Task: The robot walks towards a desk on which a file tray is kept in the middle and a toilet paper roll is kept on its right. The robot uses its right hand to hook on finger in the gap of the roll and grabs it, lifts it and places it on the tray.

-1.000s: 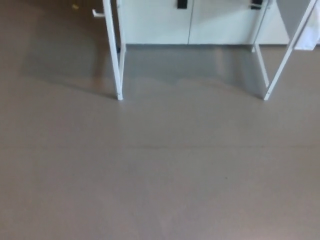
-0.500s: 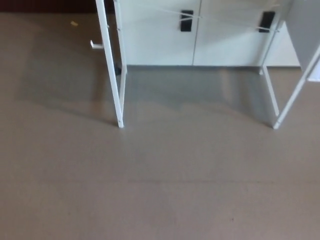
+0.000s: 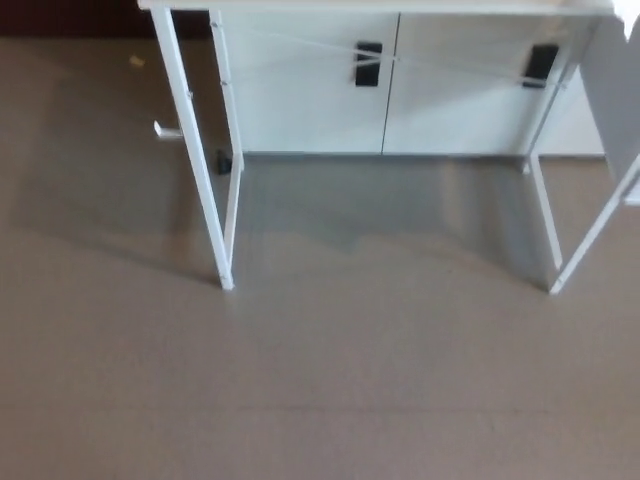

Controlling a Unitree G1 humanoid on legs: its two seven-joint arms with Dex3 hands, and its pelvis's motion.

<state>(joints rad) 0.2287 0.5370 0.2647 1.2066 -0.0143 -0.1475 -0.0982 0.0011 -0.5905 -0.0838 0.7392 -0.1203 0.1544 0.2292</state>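
Our right hand is out of the picture, and so is our left hand, so we cannot say whether their fingers are spread or closed. What we see is bare floor (image 3: pixel 320 380) from 3 round to 9 o'clock. The white desk (image 3: pixel 380 5) is at 12 o'clock, with only the front edge of its top showing. Its front legs (image 3: pixel 195 160) come down at 10 and 2 o'clock, and a white cabinet (image 3: pixel 300 90) stands behind. The file tray is not visible, and of the toilet paper roll only the loose tail shows, hanging at the upper right corner; we take them to be up on the desk top, beyond the upper edge of the view. We judge the roll to be light and soft, easily dented if squeezed from outside, with a loose tail that may unwind. The stiffer middle tube is the place to take it: one finger hooked through the gap, the others steadying the outer wrap lightly. We are not yet near enough to reach.
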